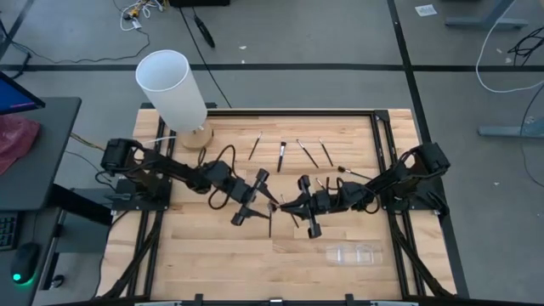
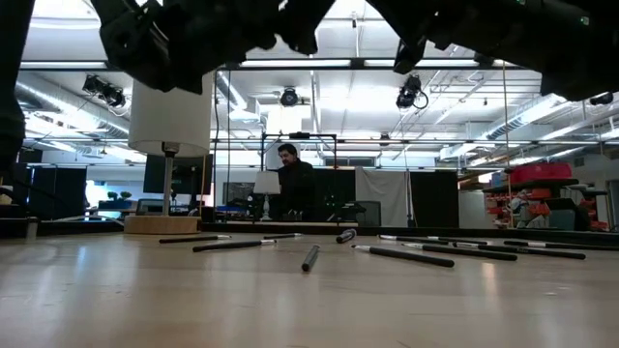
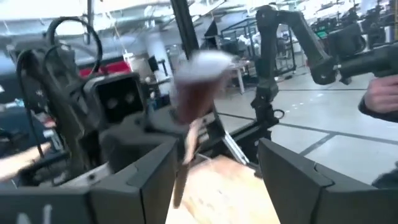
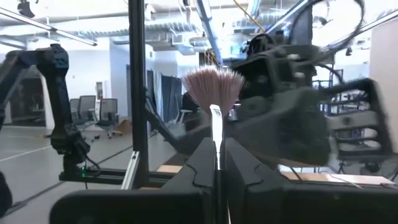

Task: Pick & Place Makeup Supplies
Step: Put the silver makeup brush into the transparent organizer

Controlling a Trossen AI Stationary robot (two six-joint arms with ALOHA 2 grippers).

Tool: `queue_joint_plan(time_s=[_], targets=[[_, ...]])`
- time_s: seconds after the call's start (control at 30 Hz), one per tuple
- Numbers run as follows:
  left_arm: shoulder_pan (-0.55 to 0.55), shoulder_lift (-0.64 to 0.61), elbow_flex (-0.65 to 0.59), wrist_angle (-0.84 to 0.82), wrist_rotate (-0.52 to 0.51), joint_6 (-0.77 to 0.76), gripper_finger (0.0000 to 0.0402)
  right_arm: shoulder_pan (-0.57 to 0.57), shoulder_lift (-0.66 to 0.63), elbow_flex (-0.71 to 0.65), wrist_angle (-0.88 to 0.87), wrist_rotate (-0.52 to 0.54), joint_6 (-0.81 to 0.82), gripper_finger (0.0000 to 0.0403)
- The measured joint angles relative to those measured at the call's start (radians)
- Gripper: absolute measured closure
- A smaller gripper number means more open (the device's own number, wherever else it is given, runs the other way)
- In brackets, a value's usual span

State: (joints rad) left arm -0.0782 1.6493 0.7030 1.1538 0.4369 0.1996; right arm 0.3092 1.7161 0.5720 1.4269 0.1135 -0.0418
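We are passing the fan brush: right gripper jaws are clamping its handle, left gripper jaws are standing wide, holding nothing.

White cylinder, pink-bristled fan brush

Wooden table bears scattered makeup brushes and white cylinder.
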Motion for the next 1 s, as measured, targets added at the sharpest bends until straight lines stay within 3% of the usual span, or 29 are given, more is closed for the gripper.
queue_joint_plan(time_s=[0.17, 0.43, 0.63, 0.73, 0.8, 0.9, 1.0], targets=[[-0.039, 0.000, 0.017, -0.005, -0.130, 0.054, 0.0194, 0.000, 0.000, 0.003, -0.009, 0.000, 0.001, 0.0392], [-0.050, 0.000, 0.033, -0.002, -0.126, 0.055, 0.0248, 0.000, 0.000, 0.003, -0.022, -0.001, 0.008, 0.0392], [-0.050, 0.000, 0.033, -0.006, -0.103, 0.039, 0.0330, 0.000, 0.000, 0.003, -0.042, -0.004, 0.010, 0.0390], [-0.049, -0.001, 0.033, -0.014, -0.066, 0.013, 0.0382, 0.001, 0.000, 0.003, -0.062, -0.004, 0.011, 0.0370], [-0.049, -0.007, 0.033, -0.043, -0.059, -0.008, 0.0389, 0.001, 0.000, 0.003, -0.090, -0.002, 0.011, 0.0354], [-0.048, -0.039, 0.033, -0.141, -0.093, -0.038, 0.0390, 0.003, -0.020, -0.003, -0.162, 0.048, 0.024, 0.0327], [-0.040, -0.088, 0.033, -0.277, -0.154, -0.066, 0.0395, 0.007, -0.089, -0.019, -0.318, 0.185, 0.066, 0.0301]])
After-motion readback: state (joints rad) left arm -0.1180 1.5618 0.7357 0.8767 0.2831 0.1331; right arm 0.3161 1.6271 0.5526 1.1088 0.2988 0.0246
